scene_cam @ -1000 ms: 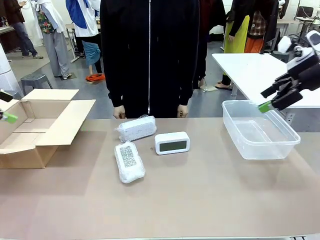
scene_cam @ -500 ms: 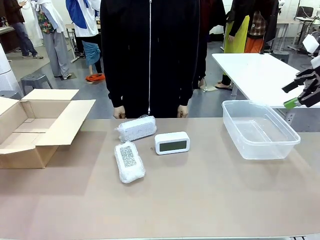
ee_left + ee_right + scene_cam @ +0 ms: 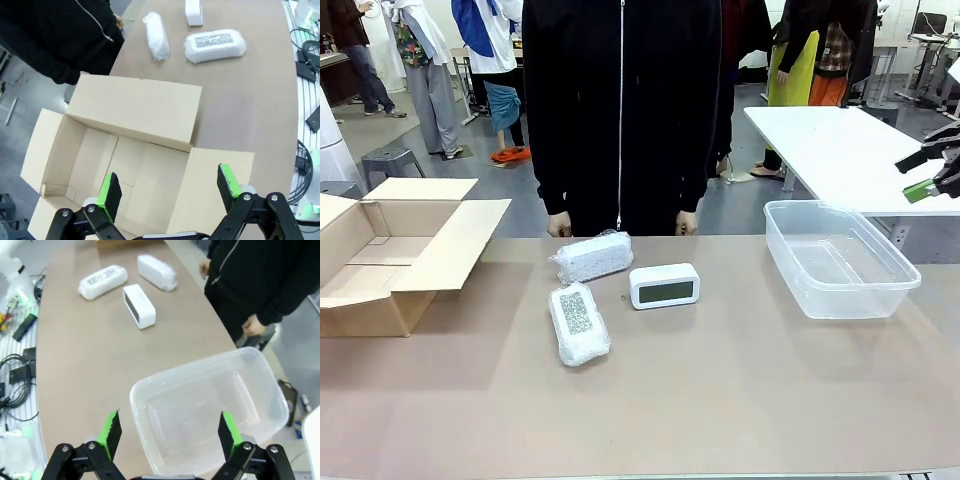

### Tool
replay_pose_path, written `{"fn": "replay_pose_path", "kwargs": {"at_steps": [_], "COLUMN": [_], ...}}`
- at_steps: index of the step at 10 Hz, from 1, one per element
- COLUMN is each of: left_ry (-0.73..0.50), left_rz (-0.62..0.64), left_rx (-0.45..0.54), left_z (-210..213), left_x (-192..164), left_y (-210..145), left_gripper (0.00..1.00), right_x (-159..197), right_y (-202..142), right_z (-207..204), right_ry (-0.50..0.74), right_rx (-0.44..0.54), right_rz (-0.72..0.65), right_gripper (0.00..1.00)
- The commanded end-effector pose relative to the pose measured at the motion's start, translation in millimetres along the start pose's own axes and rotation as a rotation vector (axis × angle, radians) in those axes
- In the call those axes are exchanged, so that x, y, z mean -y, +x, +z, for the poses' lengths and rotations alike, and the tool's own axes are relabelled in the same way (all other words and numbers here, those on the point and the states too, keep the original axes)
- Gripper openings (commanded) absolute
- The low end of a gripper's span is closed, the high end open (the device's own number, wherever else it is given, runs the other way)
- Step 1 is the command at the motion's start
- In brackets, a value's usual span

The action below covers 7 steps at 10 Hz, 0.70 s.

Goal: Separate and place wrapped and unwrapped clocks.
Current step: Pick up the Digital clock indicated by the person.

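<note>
Item, wrapped clocks, two in bubble wrap. The first bundle (image 3: 592, 256) is lying crosswise near the far edge of the worktop (image 3: 740, 400). The second bundle (image 3: 579, 322) is lying lengthwise just in front of it, its speckled grey face showing upward. The two are not touching.

Item, unwrapped clock, one. The white clock (image 3: 664, 286) is standing just to the right of both bundles and apart from them, its grey screen facing the robot's side.

Item, cardboard box (image 3: 380, 250). It is sitting open at the worktop's left end with its flaps spread.

Item, plastic tub (image 3: 790, 225). Clear and lidless, it is sitting at the right end, well apart from the clocks.

Item, left tool (image 3: 167, 189). It is hovering over the open box with its fingers spread wide, pinching nothing.

Item, right tool (image 3: 169, 429). It is hovering over the near rim of the tub, likewise spread wide and pinching nothing.

Item, person (image 3: 620, 100). Wearing a black zipped jacket, the person is standing at the far side with hands (image 3: 558, 224) hanging at the worktop's edge.
</note>
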<state>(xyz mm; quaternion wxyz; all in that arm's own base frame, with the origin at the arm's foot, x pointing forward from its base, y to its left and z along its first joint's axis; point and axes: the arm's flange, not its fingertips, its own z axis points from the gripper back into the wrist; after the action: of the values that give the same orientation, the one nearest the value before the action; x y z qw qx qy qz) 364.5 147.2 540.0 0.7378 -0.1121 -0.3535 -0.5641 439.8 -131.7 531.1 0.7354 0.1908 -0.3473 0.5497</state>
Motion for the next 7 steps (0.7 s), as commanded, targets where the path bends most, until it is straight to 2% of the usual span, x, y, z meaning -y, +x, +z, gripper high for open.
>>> {"fn": "replay_pose_path", "kwargs": {"at_steps": [1, 3, 5, 7], "left_ry": [0.004, 0.009, 0.017, 0.027], "left_rz": [0.003, 0.019, -0.028, -0.014], "left_rx": [0.045, 0.082, 0.135, 0.146], "left_z": [4, 4, 8, 8], "left_x": [-18, -31, -38, -42], "left_y": [2, -3, -8, -8], "left_gripper": [1.0, 1.0, 1.0, 1.0], "right_x": [22, 31, 37, 37], "right_y": [-7, -6, -7, -5], "right_z": [3, -1, -5, -6], "right_ry": [0.052, 0.061, 0.057, 0.055], "right_rx": [0.046, 0.046, 0.044, 0.036], "right_rz": [0.022, 0.011, -0.01, -0.013], "right_gripper": [1.0, 1.0, 1.0, 1.0]}}
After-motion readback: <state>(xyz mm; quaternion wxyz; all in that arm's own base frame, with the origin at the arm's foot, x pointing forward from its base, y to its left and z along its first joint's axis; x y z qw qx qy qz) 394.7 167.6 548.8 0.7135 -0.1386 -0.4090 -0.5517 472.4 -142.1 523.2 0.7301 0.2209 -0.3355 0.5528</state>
